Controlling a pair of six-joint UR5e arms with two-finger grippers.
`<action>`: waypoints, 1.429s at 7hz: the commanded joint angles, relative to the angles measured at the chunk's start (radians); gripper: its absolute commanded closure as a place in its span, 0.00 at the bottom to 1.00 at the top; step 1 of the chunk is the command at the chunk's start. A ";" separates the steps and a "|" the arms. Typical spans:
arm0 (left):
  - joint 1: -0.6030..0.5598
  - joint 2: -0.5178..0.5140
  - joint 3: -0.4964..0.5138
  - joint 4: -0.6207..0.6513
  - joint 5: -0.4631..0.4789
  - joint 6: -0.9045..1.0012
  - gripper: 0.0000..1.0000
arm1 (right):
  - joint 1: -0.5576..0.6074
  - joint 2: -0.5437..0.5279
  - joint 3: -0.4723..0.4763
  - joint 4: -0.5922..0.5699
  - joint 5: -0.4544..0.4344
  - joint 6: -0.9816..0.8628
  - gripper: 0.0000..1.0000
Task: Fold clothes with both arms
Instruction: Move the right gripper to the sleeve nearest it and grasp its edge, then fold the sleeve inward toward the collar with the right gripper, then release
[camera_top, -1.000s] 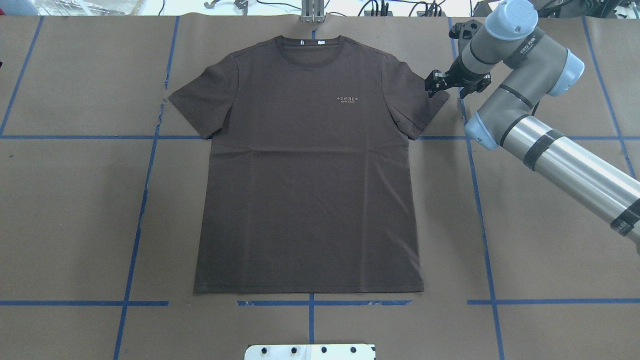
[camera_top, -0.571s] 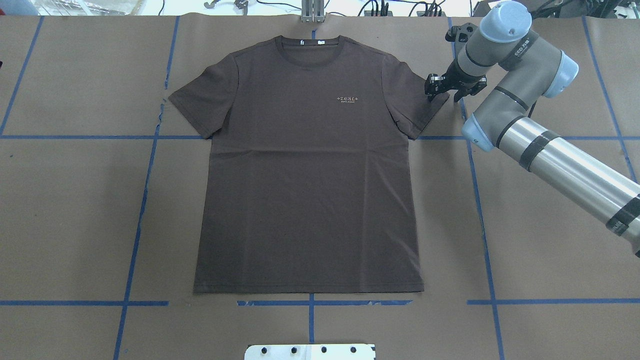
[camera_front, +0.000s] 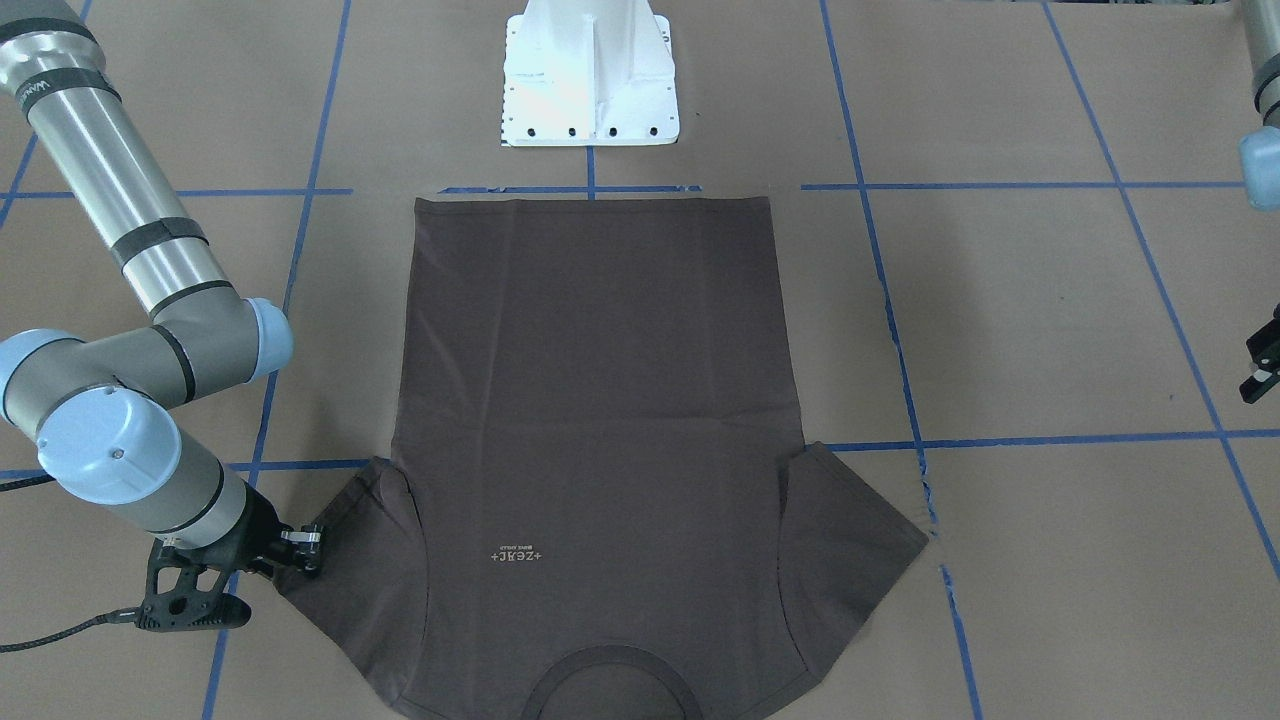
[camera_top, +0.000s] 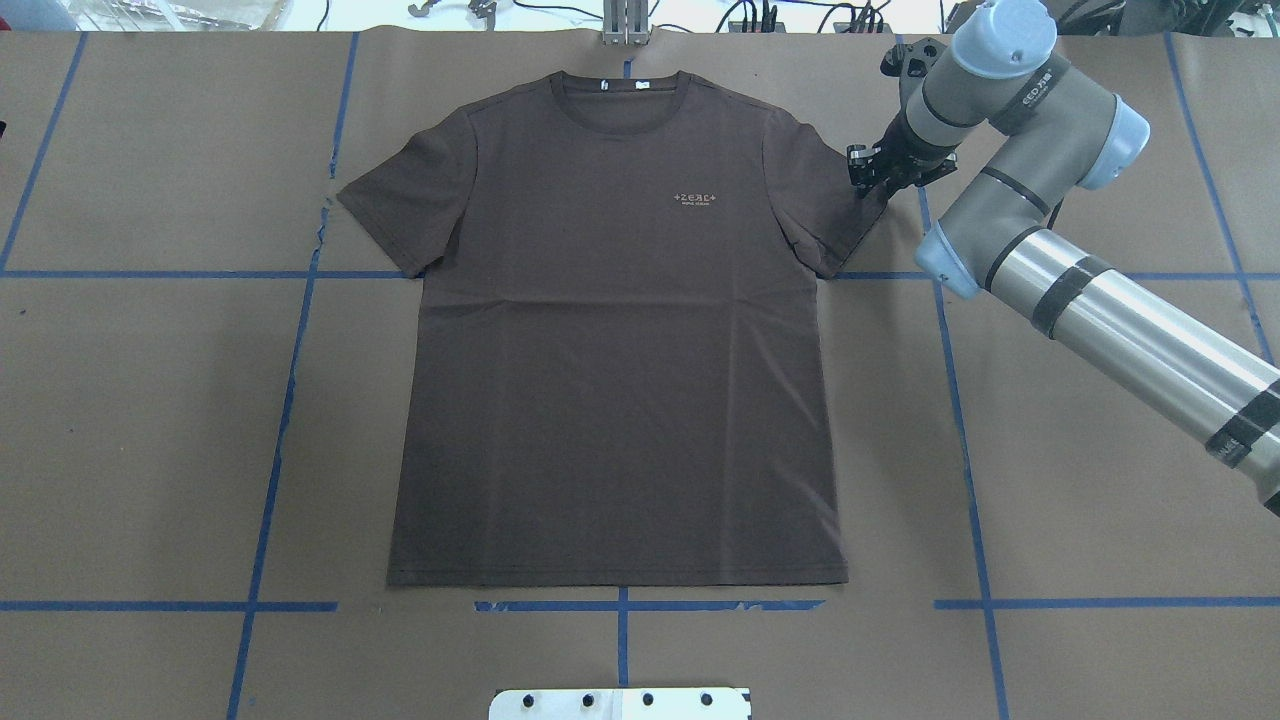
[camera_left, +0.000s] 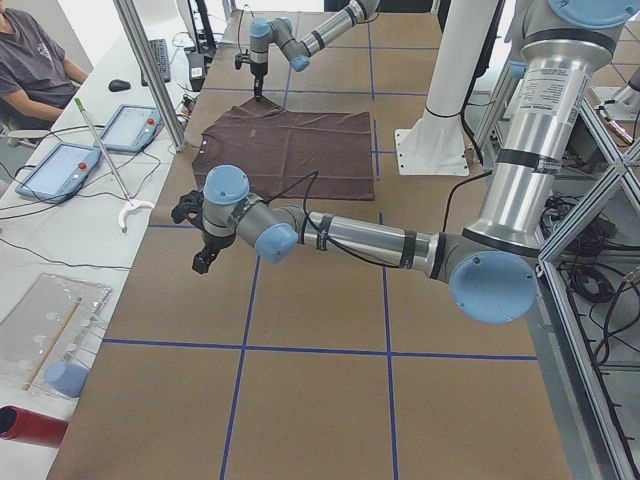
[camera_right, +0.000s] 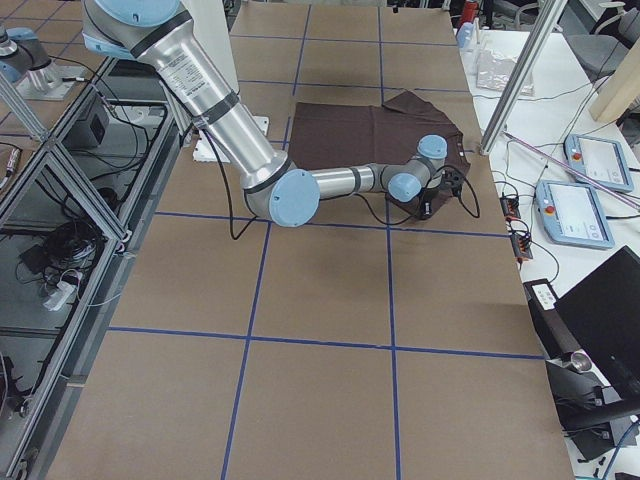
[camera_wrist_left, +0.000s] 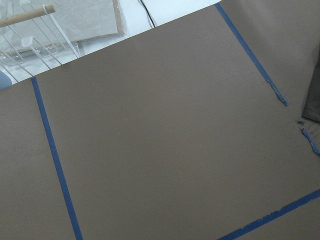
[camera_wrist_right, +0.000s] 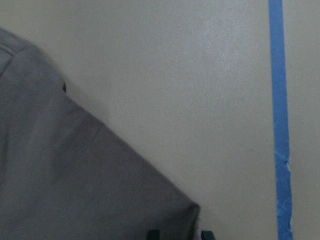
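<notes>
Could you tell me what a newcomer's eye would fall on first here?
A dark brown T-shirt lies spread flat, chest up, in the middle of the brown table. The right gripper sits at the tip of the sleeve on the robot's right, its fingertips apart around the corner.

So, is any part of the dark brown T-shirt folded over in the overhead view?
No, the dark brown short-sleeved T-shirt lies spread flat on the brown paper-covered table, both sleeves out.
</notes>
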 joint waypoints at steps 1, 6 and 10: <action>-0.001 -0.009 0.001 0.006 0.000 -0.001 0.00 | 0.002 0.002 0.046 0.000 0.000 0.000 1.00; -0.001 -0.015 0.007 0.004 0.000 -0.001 0.00 | -0.125 0.218 0.025 -0.001 -0.150 0.000 1.00; 0.002 -0.035 0.009 -0.003 0.002 -0.083 0.00 | -0.178 0.241 -0.001 0.005 -0.230 0.043 0.00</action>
